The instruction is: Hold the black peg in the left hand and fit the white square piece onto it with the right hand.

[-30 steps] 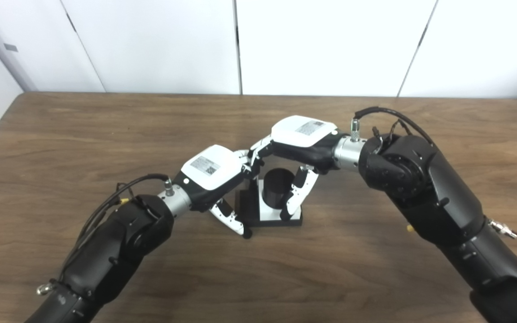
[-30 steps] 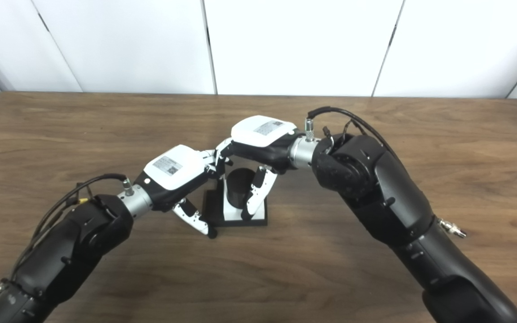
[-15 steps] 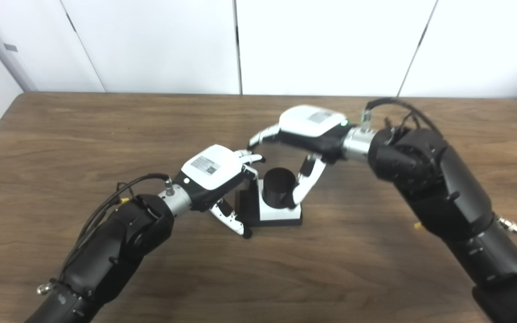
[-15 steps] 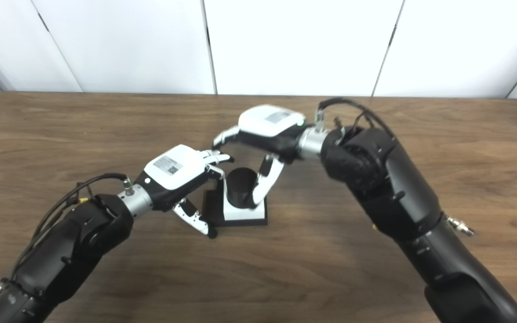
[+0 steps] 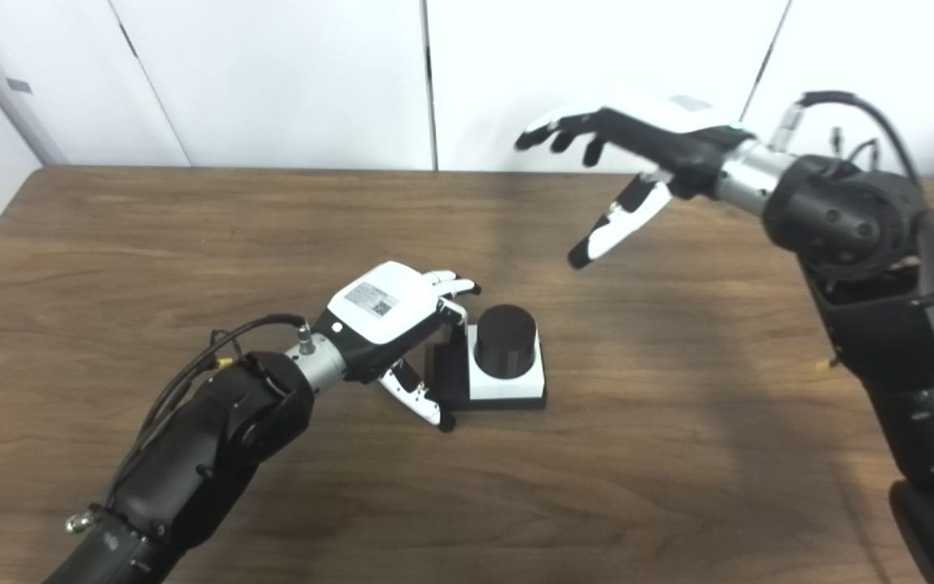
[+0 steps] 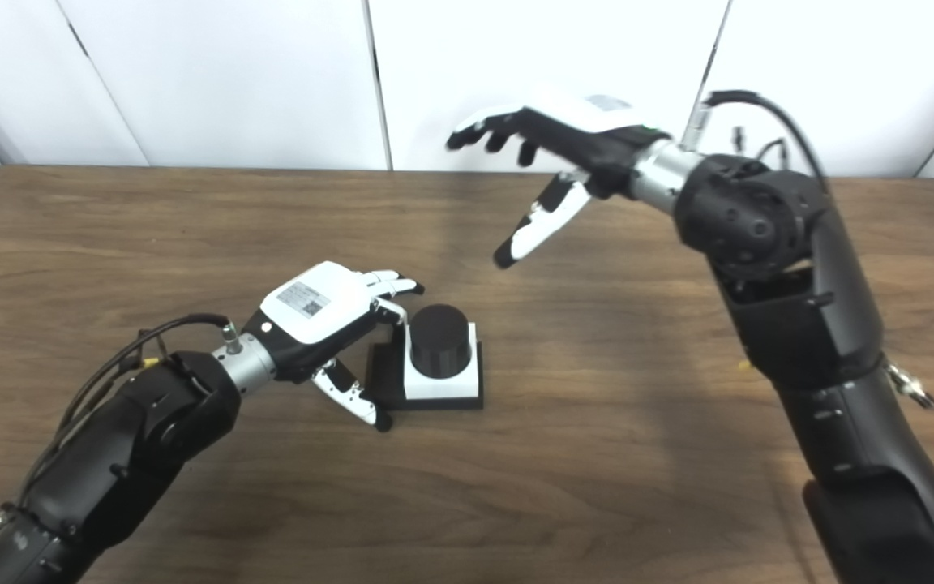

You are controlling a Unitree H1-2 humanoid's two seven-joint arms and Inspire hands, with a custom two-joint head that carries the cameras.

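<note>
In the left eye view, the white piece (image 5: pixel 506 380) is sitting around the black peg (image 5: pixel 505 338), low on its black base (image 5: pixel 449 380) on the table (image 5: pixel 110 243), so the fitting looks done and the step in hand is the release and retreat. The left hand (image 5: pixel 390 312) is curling around the base's left edge, fingers touching it and the thumb reaching down by its front corner; it is bracing the base rather than gripping the peg itself. The right hand (image 5: pixel 637 146) is hanging high above the far side of the table, fingers spread wide and holding nothing. The next move probably calls only for the left hand to let go without tipping the stack.

In the right eye view, the same layout is showing: the piece (image 6: pixel 441 381) is lying flat and square around the peg (image 6: pixel 439 339), and the right hand (image 6: pixel 564 142) is well apart from it. A second ago that hand was arching over the peg with fingers down both sides of the piece; half a second ago it was lifting off; now it is clear. The left hand (image 6: pixel 321 312) is staying put.
</note>
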